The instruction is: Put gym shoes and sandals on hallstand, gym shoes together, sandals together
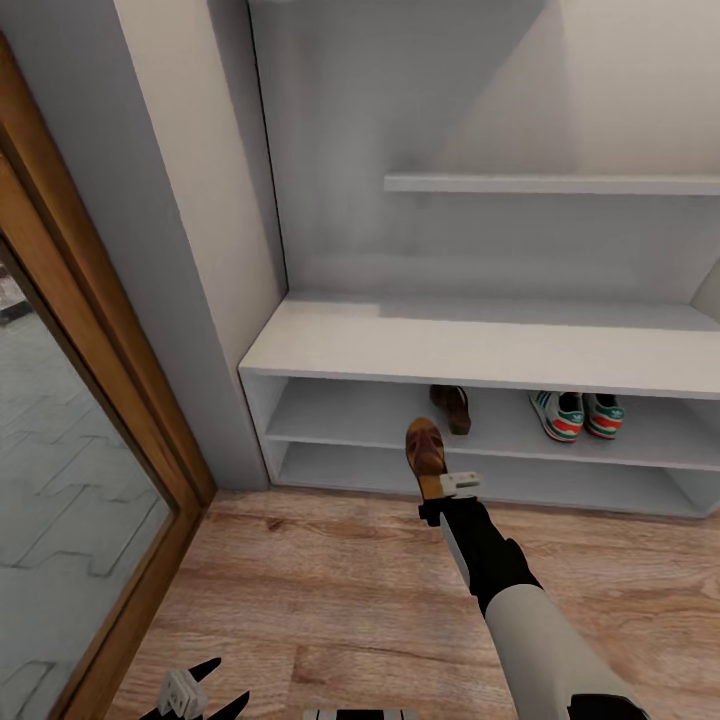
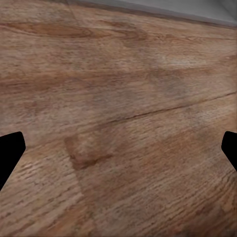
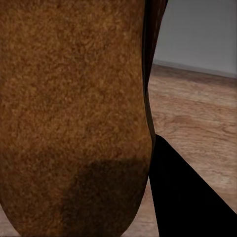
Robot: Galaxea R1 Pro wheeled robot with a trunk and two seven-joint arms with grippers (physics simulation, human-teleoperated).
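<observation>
Brown leather marks the sandal (image 1: 426, 455) that our right pincer (image 1: 447, 487) pinches by its heel end, holding it in the air just in front of the hallstand (image 1: 480, 345), toe pointing toward the upper open shelf. From the head view we see the other sandal (image 1: 452, 407) already lying on that upper shelf, just behind the held one. Farther right on the same shelf of the hallstand, the two gym shoes (image 1: 577, 414) sit side by side, touching, with green stripes and red marks facing us. Our right wrist view adds what the head view cannot: the tan footbed of the held sandal (image 3: 74, 118) close up, with one black finger (image 3: 185, 197) pressed against its edge, and the corridor floor (image 3: 197, 108) beyond.

Our left pincer (image 1: 195, 690) hangs low, well away from the hallstand, near the wood-framed glass door (image 1: 70, 480). Its wrist view shows both black fingertips (image 2: 10, 150) spread wide with bare floor planks (image 2: 118, 123) between them.
</observation>
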